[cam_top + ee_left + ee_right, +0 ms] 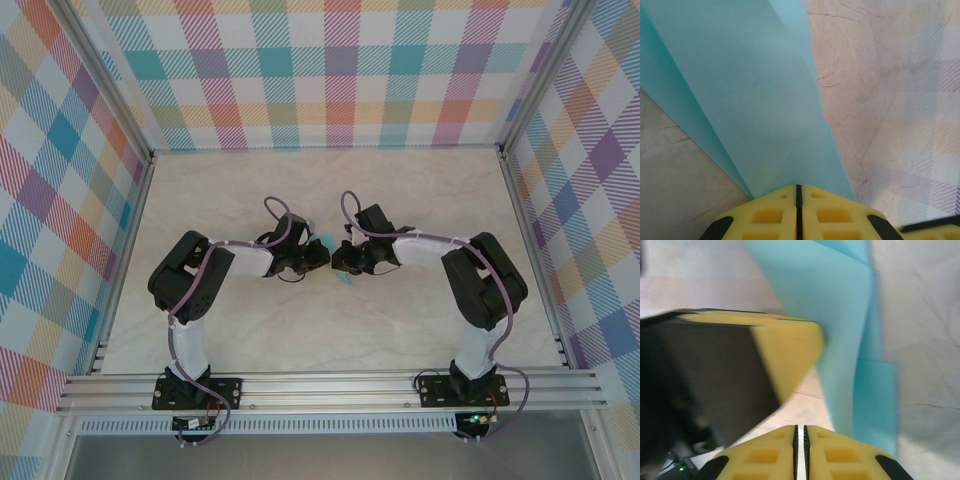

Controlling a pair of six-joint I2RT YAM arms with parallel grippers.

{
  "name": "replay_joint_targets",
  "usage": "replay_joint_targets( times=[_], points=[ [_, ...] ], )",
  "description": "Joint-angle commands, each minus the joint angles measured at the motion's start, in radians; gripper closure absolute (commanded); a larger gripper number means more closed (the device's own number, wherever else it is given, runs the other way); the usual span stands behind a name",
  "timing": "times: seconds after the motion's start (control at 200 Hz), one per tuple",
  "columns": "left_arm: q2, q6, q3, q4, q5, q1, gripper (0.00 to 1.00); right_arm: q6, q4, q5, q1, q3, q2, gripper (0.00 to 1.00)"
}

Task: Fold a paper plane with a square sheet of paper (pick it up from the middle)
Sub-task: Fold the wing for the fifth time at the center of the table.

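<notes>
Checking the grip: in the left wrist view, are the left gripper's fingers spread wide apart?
No, the left gripper has its yellow pads pressed together, with the blue paper running out from their tips.

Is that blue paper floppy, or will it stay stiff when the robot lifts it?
Probably floppy: the blue paper is thin and bends in folds above the left gripper pinching it. Likely very light, since it is just a thin sheet. It may crease easily.

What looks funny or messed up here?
The thin light blue folded paper, pinched in the left end effector, looks a little uneven: in the right wrist view its layers do not line up, and one flap's edge steps out lower down. Nothing looks torn or dropped.
</notes>
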Motion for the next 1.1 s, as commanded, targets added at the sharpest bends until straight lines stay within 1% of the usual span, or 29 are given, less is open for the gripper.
replay_joint_targets(
  times=[0.0,0.13,0.58,0.69,0.89,1.0,1.095],
  points=[
    [0.087,0.002,-0.019,-0.106,-0.061,-0.015,0.9,-0.027,-0.086,0.042,-0.003,0.027,0.023,0.87],
    [0.087,0.002,-0.015,-0.108,-0.062,-0.015,0.9,-0.035,-0.12,0.07,-0.003,0.025,0.022,0.87],
    [0.088,0.002,-0.013,-0.112,-0.065,-0.015,0.9,-0.034,-0.11,0.023,-0.004,0.008,0.053,0.88],
    [0.087,0.002,-0.014,-0.112,-0.066,-0.015,0.9,-0.029,-0.109,0.028,-0.004,-0.009,0.059,0.88],
    [0.09,0.002,-0.012,-0.112,-0.066,-0.015,0.9,-0.031,-0.106,0.018,-0.004,-0.028,0.018,0.88],
    [0.089,0.004,-0.013,-0.114,-0.066,-0.015,0.9,-0.043,-0.107,-0.013,-0.004,-0.038,-0.024,0.88],
    [0.092,0.003,-0.013,-0.114,-0.066,-0.015,0.9,-0.054,-0.115,-0.032,-0.004,-0.047,-0.024,0.88]
  ],
)
